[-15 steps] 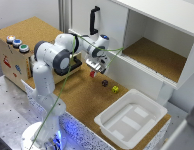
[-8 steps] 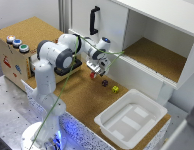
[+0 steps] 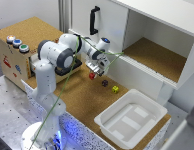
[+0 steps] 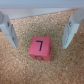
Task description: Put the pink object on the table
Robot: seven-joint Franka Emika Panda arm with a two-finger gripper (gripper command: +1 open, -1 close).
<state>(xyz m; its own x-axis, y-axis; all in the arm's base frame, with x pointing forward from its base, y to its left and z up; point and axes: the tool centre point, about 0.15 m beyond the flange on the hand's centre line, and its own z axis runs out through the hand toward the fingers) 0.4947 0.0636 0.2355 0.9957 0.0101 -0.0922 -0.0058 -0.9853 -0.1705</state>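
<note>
Pink cube on cork worktop, jaws spread above it.

Pink object (image 4: 40, 48), small cube marked with a dark numeral 7, resting on the worktop (image 3: 82, 97), free of both fingers (image 4: 10, 31). Gripper (image 3: 96, 68) poised just over it, jaws spread wide to either side, not touching. Dark cube (image 3: 104, 83) and yellow-green cube (image 3: 115, 89) lying on the cork nearby, toward the exterior view's right, apart from each other. White tray (image 3: 110, 131) at the worktop's near corner, nothing inside. White cabinet (image 3: 157, 20) behind, its cork-floored shelf (image 3: 157, 57) bare. Wooden box (image 3: 11, 65) at the exterior view's left, bearing three coloured buttons (image 3: 17, 44) on top.
</note>
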